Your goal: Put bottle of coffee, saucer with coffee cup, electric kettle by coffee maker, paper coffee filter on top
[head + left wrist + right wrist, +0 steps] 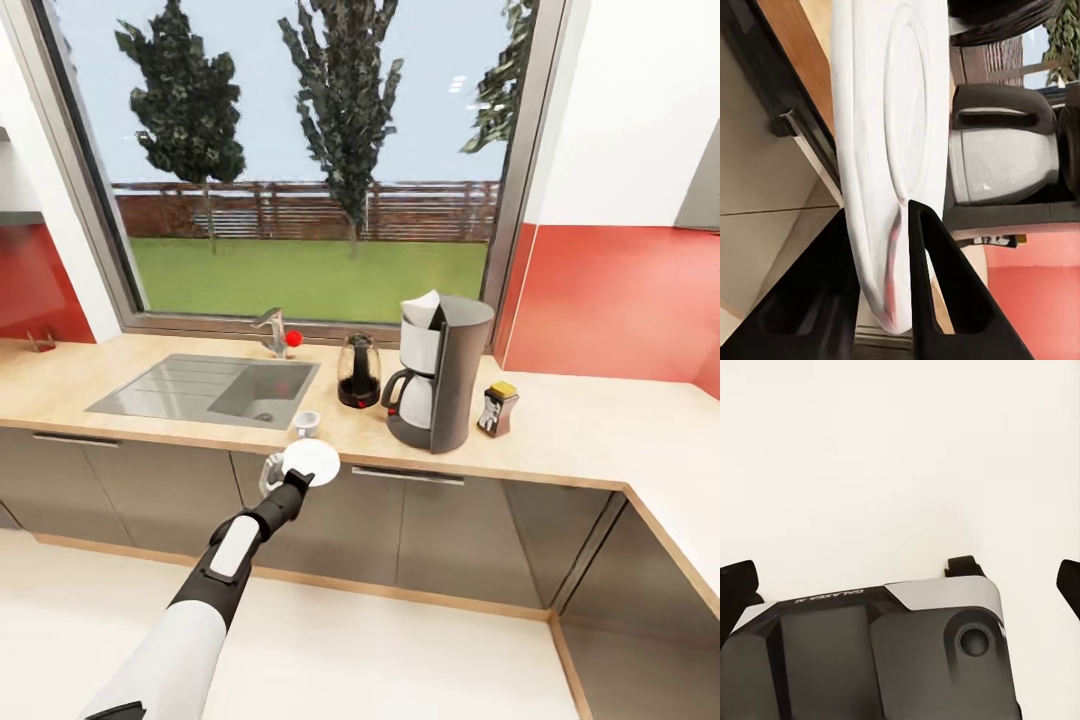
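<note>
My left gripper (pixel 296 478) is shut on the rim of a white saucer (pixel 312 461), held just above the counter's front edge. In the left wrist view the saucer (pixel 889 135) is pinched edge-on between the two black fingers (pixel 945 300). A small white coffee cup (pixel 306 421) stands on the counter just behind the saucer. The grey coffee maker (pixel 442 375) stands to the right with a white paper filter (pixel 424 306) on top. A dark electric kettle (pixel 359 371) is at its left and the coffee bottle (pixel 497 408) at its right. My right gripper (pixel 904 585) hangs open over pale floor.
A steel sink (pixel 165 385) with a faucet (pixel 272 331) is set into the wooden countertop (pixel 590 430) left of the cup. Grey cabinet fronts (pixel 450 540) run below the edge. The counter turns a corner at the right. A big window is behind.
</note>
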